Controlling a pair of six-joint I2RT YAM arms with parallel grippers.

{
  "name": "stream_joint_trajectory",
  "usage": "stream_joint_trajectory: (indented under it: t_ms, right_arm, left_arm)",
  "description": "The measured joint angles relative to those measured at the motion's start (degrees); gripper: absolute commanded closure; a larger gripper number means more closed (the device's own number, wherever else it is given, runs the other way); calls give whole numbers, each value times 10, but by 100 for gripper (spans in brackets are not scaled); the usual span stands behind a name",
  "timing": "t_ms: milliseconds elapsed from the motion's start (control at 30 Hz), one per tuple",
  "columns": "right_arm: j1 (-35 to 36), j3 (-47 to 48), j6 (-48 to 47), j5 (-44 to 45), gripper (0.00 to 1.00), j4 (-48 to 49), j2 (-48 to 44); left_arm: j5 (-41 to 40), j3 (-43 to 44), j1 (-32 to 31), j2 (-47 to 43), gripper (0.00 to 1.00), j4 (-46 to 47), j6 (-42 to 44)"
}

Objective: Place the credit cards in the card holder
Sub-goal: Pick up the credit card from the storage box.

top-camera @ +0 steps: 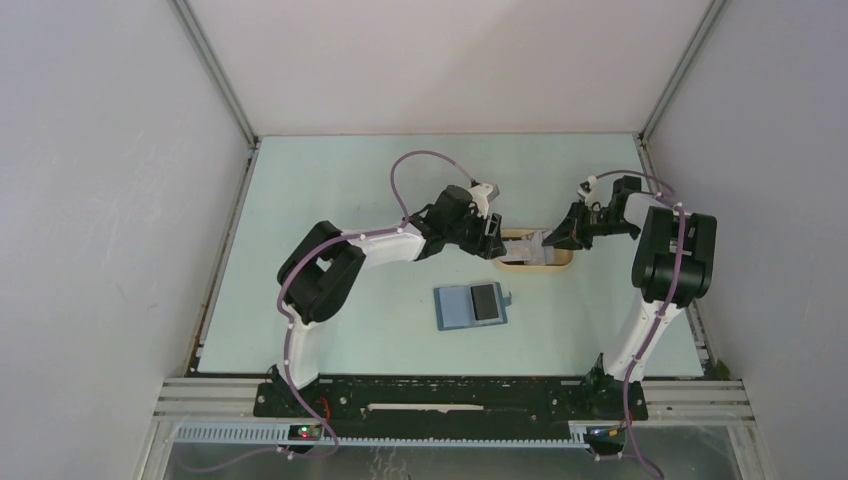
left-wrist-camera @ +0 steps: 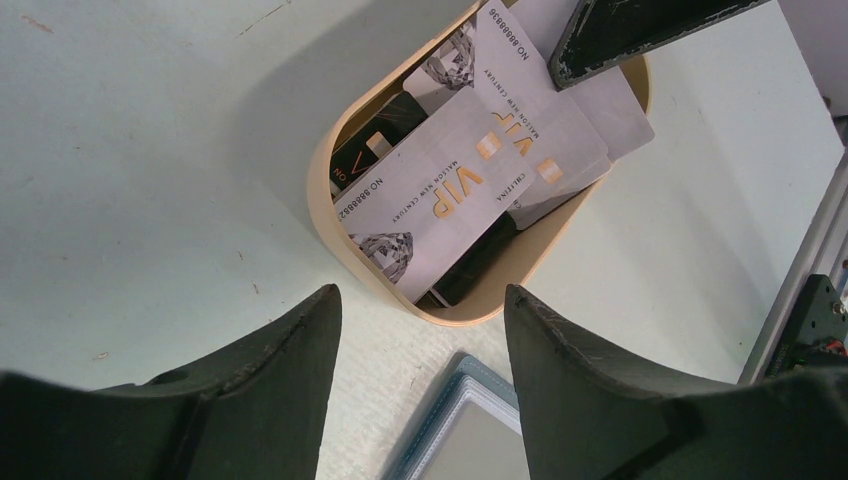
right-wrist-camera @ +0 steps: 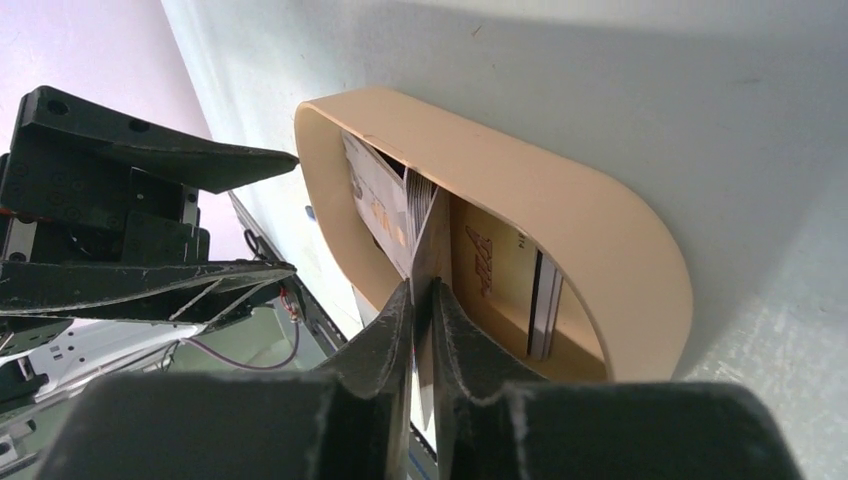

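So, the right hand (right-wrist-camera: pixel 422 290) has its fingers pinched narrow on the edge of one card (right-wrist-camera: pixel 432 230), which the right wrist view shows edge-on, reaching from the fingertips into the beige oval tray (right-wrist-camera: pixel 560 200). The other cards (left-wrist-camera: pixel 440 190) lie in a loose, overlapping heap in that tray: pale ones printed with gold "VIP" lettering on top, at least one dark one beneath. A dark finger (left-wrist-camera: pixel 620 30) of the right hand shows at the far end of the tray in the left wrist view, over the topmost pale cards. The left hand (left-wrist-camera: pixel 420 300) hovers at the tray's near end with its fingers wide apart and nothing between them. The holder (top-camera: pixel 472 306) lies open and flat on the pale green worktop (top-camera: pixel 330 180), just on the near side of the tray, between the two arms, with a dark rectangle on its right half. Whether that rectangle is a card or a pocket I cannot tell.
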Motion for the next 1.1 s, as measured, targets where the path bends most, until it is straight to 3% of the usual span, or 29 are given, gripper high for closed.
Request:
stream_joint_trajectory:
  t_ms: [167,300,500,1100]
  right_arm:
    - [-6,0,-3,16,96,0,-1]
    - [-10,0,-4,29,97,0,-15]
    - [-12,0,-4,40,91,0,-38]
    - [-7,0,-18,67,86,0,-27]
  left_arm:
    - [0,0,0,0,34,0,0]
    - [0,0,0,0,34,2,0]
    - [0,-1,0,0,34,19,0]
    - [2,-1,0,-4,34,32,0]
